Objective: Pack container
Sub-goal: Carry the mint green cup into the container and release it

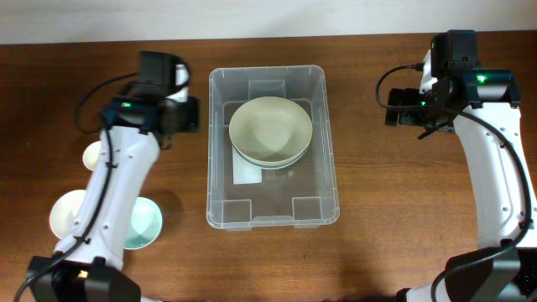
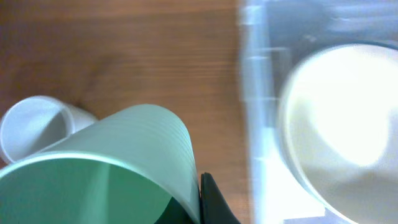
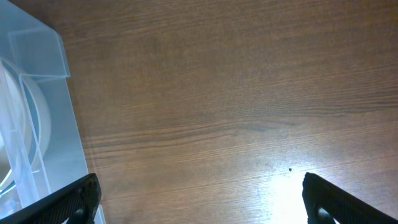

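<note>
The container (image 1: 220, 168) stands on the wooden table (image 1: 377, 218) with stacked cream bowls (image 1: 270, 127) inside it. Just left of the container, the left gripper (image 1: 183, 113) is clamped on a pale green cup (image 2: 130, 149), one finger against its wall. Right of the container, well apart, the right gripper (image 3: 199, 199) hangs spread wide, holding nothing.
</note>
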Available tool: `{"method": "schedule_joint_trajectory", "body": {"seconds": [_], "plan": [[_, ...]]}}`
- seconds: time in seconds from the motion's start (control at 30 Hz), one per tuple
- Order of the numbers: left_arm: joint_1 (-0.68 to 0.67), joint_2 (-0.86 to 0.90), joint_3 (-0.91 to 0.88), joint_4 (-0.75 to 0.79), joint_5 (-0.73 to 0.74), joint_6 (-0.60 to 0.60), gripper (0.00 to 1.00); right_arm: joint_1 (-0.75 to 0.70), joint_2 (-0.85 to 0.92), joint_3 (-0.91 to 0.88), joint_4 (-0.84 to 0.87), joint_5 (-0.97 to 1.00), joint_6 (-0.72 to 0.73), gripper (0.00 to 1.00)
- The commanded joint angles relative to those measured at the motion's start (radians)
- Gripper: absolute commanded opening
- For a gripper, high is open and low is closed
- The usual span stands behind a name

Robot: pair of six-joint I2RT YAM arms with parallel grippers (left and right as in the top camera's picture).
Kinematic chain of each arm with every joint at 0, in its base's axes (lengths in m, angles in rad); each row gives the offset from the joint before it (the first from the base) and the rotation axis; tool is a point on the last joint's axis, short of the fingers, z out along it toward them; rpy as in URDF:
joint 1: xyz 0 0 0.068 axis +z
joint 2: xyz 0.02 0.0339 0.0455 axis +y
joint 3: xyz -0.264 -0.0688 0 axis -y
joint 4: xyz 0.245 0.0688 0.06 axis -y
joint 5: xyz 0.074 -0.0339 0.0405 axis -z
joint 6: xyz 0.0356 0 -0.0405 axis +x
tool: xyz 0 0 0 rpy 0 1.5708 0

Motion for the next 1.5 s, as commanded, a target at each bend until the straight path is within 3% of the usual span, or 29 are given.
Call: {"method": "schedule_joint_trajectory", "body": {"seconds": [0.0, 0.13, 0.43, 0.8, 0.9, 1.17, 1.47], "plan": [[-0.149, -0.013, 0.055, -0.042, -0.065, 0.003, 0.01, -0.001, -0.015, -0.005, 0.003, -0.001, -0.003, 0.99], [-0.288, -0.013, 0.109, -0.049, -0.044, 0.005, 0.00, 0.000, -0.015, -0.005, 0.006, -0.001, -0.003, 0.99], [-0.375, -0.011, 0.116, -0.068, 0.333, 0.001, 0.00, -0.001, -0.015, -0.005, 0.005, -0.002, -0.002, 0.99], [-0.391, 0.063, 0.115, -0.116, 0.348, -0.051, 0.00, -0.061, -0.056, -0.003, -0.046, -0.002, 0.009, 0.99], [-0.424, 0.093, 0.115, -0.116, 0.447, -0.066, 0.01, -0.113, -0.057, -0.003, -0.064, -0.051, 0.028, 0.99], [-0.544, 0.193, 0.115, -0.125, 0.426, -0.065, 0.01, -0.139, -0.057, -0.003, -0.063, -0.077, 0.027, 0.99], [-0.549, 0.250, 0.115, -0.236, 0.423, -0.025, 0.01, -0.137, -0.057, -0.003, -0.068, -0.062, 0.024, 0.99]]}}
